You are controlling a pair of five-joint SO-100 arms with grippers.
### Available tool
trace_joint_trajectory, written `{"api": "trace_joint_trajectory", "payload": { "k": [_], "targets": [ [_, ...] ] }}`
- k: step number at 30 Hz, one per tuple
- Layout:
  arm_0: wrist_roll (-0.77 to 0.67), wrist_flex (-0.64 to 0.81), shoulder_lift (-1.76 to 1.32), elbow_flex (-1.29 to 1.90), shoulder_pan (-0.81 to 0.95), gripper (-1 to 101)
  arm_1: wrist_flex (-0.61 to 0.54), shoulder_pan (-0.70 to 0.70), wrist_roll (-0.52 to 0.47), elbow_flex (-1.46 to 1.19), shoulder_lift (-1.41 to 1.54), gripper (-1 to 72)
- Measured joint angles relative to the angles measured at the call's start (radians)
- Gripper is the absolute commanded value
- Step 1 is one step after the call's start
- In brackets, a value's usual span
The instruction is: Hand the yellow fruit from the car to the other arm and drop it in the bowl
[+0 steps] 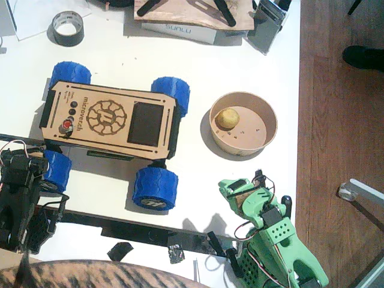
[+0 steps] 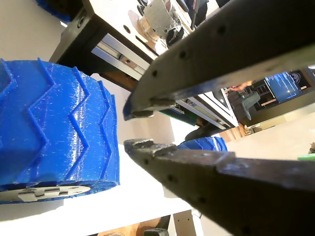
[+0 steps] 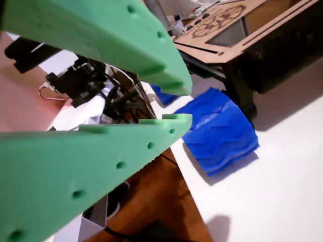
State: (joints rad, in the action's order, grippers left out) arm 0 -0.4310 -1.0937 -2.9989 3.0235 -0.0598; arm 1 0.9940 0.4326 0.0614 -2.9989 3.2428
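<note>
Hobby robotics workspace or maker lab, likely in an office or home room. White table (image 1: pixel 150 66) on wood-look floor (image 1: pixel 336 120), a grey tape roll (image 1: pixel 67 27), a filament box (image 1: pixel 180 31) printed "SUNLU", loose wires, 3D-printed arm parts, a laser-cut plywood car (image 1: pixel 108 117). A wrist view shows a lit computer screen (image 2: pixel 281 83) in the background.

My work surface is a white table (image 1: pixel 258 66) beside a brown wooden floor (image 1: pixel 336 120). On it stands the flat plywood car (image 1: pixel 108 117) on its four chunky blue wheels. To its right sits the round tan paper bowl (image 1: pixel 267 129). A grey tape roll (image 1: pixel 67 27) lies near the far left corner, and a white box (image 1: pixel 180 31) rests along the far edge.
</note>
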Motion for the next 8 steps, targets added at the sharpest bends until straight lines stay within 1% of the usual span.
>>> {"api": "trace_joint_trajectory", "payload": {
  "k": [8],
  "targets": [
    [0.0,0.0,0.0,0.0,0.0,5,0.0,0.0,-0.005,0.0,0.0,0.0]
  ]
}}
